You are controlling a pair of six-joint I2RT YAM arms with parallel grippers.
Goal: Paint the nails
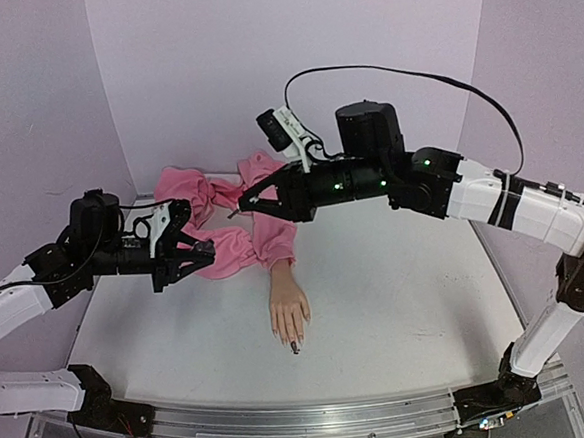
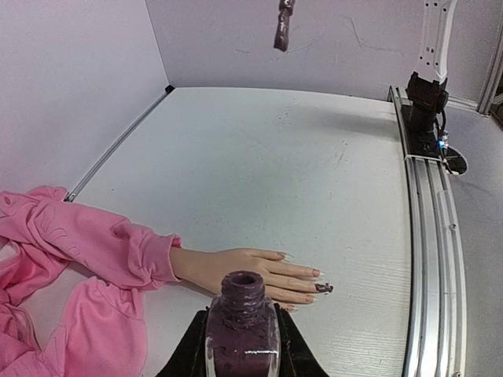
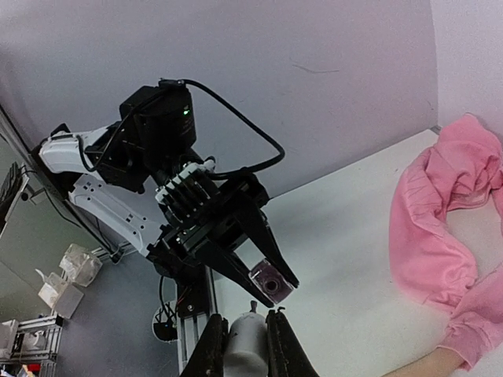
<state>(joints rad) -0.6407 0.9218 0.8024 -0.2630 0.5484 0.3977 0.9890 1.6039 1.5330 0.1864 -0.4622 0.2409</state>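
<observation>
Manicure under way at the two-arm rig: the left gripper [image 2: 242, 349] is clamped on an uncapped bottle [image 2: 242, 326] of dark purple polish, held up off the table [image 1: 398, 302] beside the pink sleeve [image 2: 102, 251]. The right gripper [image 3: 245, 328] has its fingers pressed together on the pale cap [image 3: 245, 349], and the brush [image 2: 283, 23] hangs in the air above the bottle and well apart from it.

The mannequin hand [image 1: 289, 314] lies palm down near the middle of the table, fingertips toward the arm bases. One dark nail [image 2: 324, 288] is done, with polish smudged around the fingertip. The other nails [image 2: 317, 272] show skin-toned.

This looks like the pause between dipping and stroking. I cannot tell whether the bristles carry enough polish. The next move calls for either a dip straight down through the narrow neck or a carry across to a bare nail. The tip would then need setting down lightly to avoid flooding the skin.

The bottle holds dark polish, which is also smeared on the neck and glass. Its level is hard to read.
</observation>
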